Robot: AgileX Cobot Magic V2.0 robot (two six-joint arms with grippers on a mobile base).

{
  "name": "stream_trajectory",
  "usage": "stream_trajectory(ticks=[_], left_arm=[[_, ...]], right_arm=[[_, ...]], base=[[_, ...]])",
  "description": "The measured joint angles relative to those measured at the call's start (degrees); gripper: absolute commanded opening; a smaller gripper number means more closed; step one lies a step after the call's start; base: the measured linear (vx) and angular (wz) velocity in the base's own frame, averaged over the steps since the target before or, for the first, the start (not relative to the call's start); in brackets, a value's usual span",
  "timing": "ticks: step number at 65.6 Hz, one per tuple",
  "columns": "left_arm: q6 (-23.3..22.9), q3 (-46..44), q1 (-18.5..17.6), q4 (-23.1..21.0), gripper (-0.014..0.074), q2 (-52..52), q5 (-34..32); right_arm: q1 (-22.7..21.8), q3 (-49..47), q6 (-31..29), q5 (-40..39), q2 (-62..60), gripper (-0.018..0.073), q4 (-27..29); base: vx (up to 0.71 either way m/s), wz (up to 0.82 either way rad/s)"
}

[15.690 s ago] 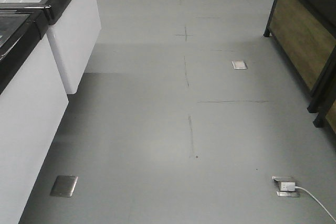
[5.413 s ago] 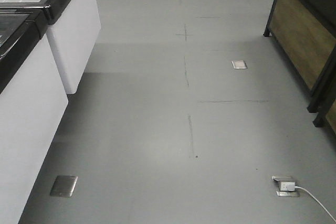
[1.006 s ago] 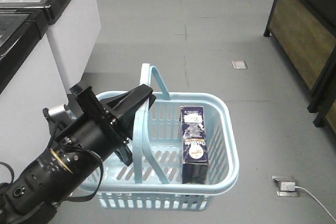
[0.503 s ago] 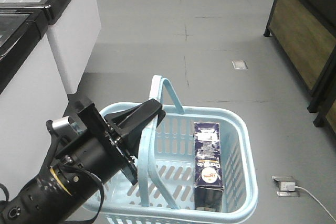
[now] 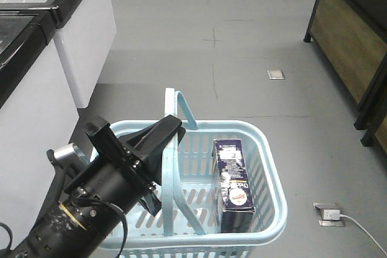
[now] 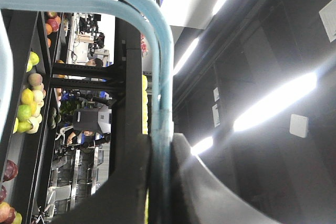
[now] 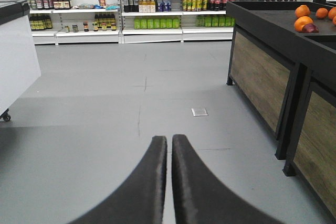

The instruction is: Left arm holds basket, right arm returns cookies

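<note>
While in left tool (image 5: 173, 126), basket (image 5: 269, 156) leftward

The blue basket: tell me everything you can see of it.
The basket is light blue plastic, rectangular with rounded corners, a thick rim and slotted walls. Its two swing handles stand raised over the middle. The left gripper is shut on a handle top, apparently carrying the basket. A dark navy cookies box stands inside near the right-hand wall in the front view. The basket's near wall runs out of frame.
</note>
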Motion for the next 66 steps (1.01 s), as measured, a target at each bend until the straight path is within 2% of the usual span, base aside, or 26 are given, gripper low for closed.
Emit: stream_trajectory(ticks=[41,66], left_arm=[[2.4,0.0,-5.4,-4.0,-0.0003,0.0,0.0],[2.5,0.0,-5.6,-4.5,-0.0003,0.0,0.0]], right_arm=[[0.0,0.0,0.0,0.0,0.0,-0.0009,0.0],[0.0,0.0,0.0,0.0,0.0,-0.0009,0.0]], base=[[0.0,0.0],[0.0,0.0]])
